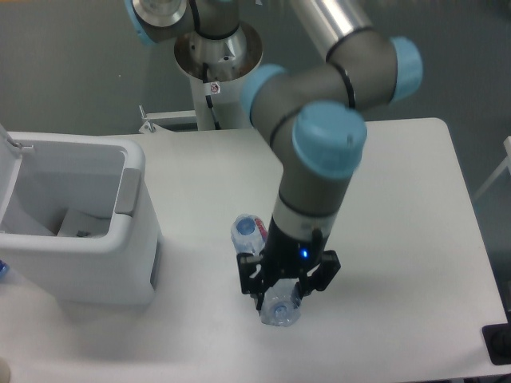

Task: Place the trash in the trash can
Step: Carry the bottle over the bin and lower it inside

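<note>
A fixed camera looks down on a white table (399, 175) with rounded corners. A grey robot arm with pale blue joint caps (319, 136) reaches from its pedestal at the top of the view toward the table's middle front. Its black two-finger gripper (281, 302) points downward, and the fingers sit on either side of a thin clear plastic water bottle (263, 271) with a red-purple label. The gripper appears closed on the bottle's lower end, though the wrist hides much of the contact. The bottle is tilted, its label end toward the upper left and its clear base toward the camera; whether it touches the table is hard to judge.

At the left edge stands a large white boxy plastic trash can (88, 255) with rounded corners and a grey side panel, its hinged lid open. Inside it, near the bottom, lies a flat white plastic pouch with small black print (80, 225). The bottle is well apart from the can, to its right.
</note>
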`<state>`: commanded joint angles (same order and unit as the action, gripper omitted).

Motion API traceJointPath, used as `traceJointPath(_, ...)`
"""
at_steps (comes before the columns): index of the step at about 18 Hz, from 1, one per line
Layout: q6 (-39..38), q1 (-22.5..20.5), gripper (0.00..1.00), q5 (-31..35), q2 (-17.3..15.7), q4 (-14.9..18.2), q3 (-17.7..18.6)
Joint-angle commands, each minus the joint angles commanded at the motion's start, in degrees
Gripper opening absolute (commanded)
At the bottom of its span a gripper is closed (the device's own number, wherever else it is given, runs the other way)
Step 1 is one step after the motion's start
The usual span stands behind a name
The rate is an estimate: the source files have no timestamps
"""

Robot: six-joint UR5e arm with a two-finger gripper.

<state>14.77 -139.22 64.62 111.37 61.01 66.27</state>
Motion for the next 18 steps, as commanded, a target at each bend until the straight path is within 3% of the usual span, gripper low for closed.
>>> traceJointPath(2,-0.3,0.2,0.59,-4.9,-3.9,-0.4,0.0)
traceJointPath(6,-2.7,0.4,0.59,-12.4,-8.0,-0.8,0.0)
traceJointPath(10,-3.3,2.0,0.59,-17.0,-9.4,-1.2,0.5)
traceJointPath(14,-2.7,6.8,0.59,-17.1,-9.6,-1.4,2.6)
traceJointPath(18,-2.5,10.5,0.59,-16.9,-10.1,-7.2,8.2)
